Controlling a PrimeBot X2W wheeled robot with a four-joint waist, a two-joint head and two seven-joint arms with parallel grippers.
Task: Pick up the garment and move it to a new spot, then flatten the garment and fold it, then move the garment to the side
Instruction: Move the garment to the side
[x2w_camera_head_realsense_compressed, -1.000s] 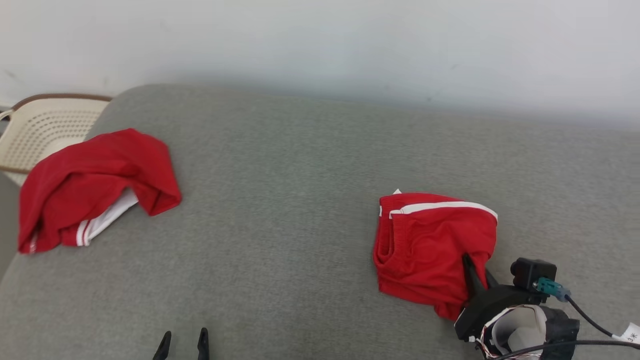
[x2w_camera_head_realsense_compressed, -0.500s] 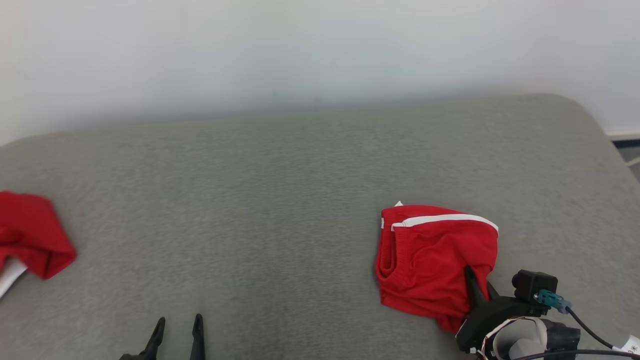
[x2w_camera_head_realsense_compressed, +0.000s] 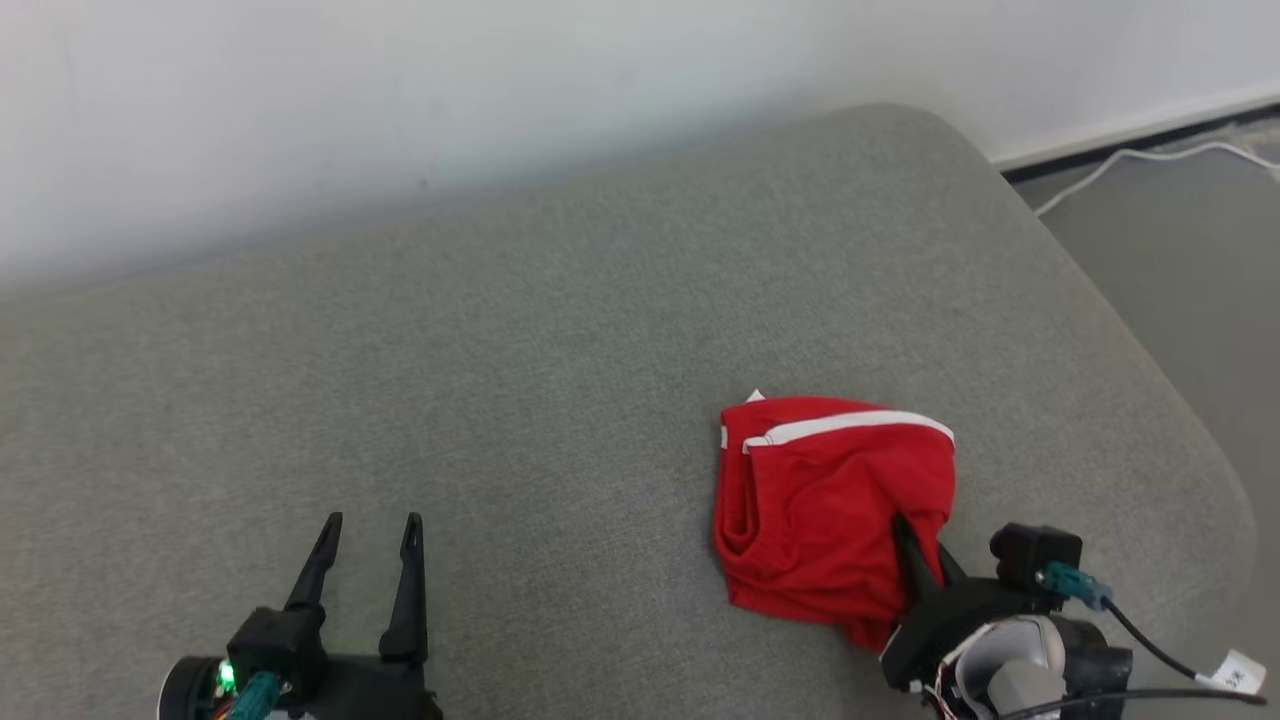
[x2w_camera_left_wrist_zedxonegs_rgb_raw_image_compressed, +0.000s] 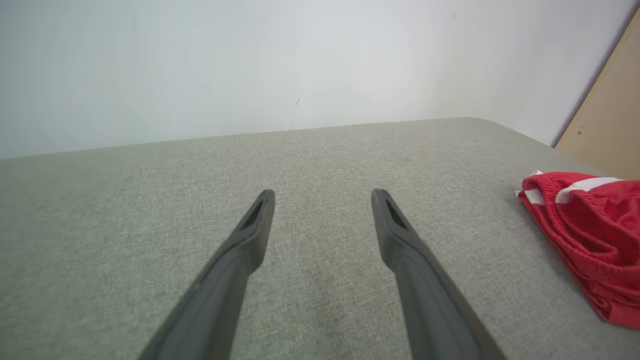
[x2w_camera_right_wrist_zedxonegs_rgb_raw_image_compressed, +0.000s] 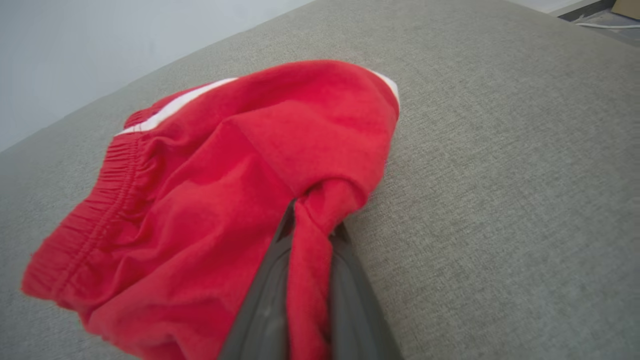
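A folded red garment (x2w_camera_head_realsense_compressed: 820, 500) with a white stripe lies on the grey cushion, right of centre in the head view. My right gripper (x2w_camera_head_realsense_compressed: 912, 535) is shut on its near right corner. In the right wrist view a fold of the garment (x2w_camera_right_wrist_zedxonegs_rgb_raw_image_compressed: 240, 190) is pinched between the two dark fingers (x2w_camera_right_wrist_zedxonegs_rgb_raw_image_compressed: 265, 300). My left gripper (x2w_camera_head_realsense_compressed: 370, 525) stands open over bare cushion at the lower left, well apart from the garment. Its wrist view shows the spread gripper (x2w_camera_left_wrist_zedxonegs_rgb_raw_image_compressed: 322, 192) and the garment (x2w_camera_left_wrist_zedxonegs_rgb_raw_image_compressed: 590, 225) at the right edge.
The grey cushion (x2w_camera_head_realsense_compressed: 560, 330) ends in a rounded corner at the right, with floor and a white cable (x2w_camera_head_realsense_compressed: 1130, 165) beyond. A white wall runs behind. A tan panel (x2w_camera_left_wrist_zedxonegs_rgb_raw_image_compressed: 610, 115) stands at the right of the left wrist view.
The head camera has swung right, so the second red garment and the basket at the left have left view. My left gripper has risen further into view. The right gripper keeps its hold.
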